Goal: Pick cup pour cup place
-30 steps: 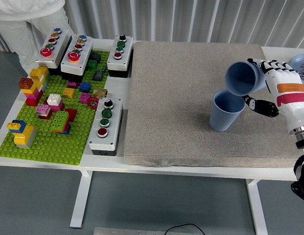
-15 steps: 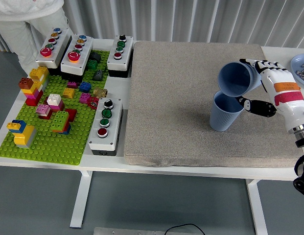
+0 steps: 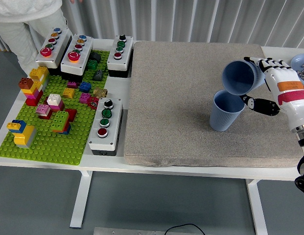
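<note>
your right hand [image 3: 269,83] is wrapped around the tipped blue cup [image 3: 242,77], fingers over its far side and the thumb below, so it is holding that cup on its side with the mouth facing left and down. the mouth hangs just above the rim of the upright blue cup [image 3: 226,111], which stands on the grey mat [image 3: 181,98] near its right edge. you cannot see whether anything is coming out.

the risk is in the overlap: the tipped cup's lip sits so close to the standing one that a small drop or a sideways drift could knock it over, since it looks light and nothing steadies it. if the mouth sits too far left, the contents may miss and land on the mat. a plate [image 3: 301,66] lies just behind your wrist, so watch it when you swing back to set the cup down.
</note>
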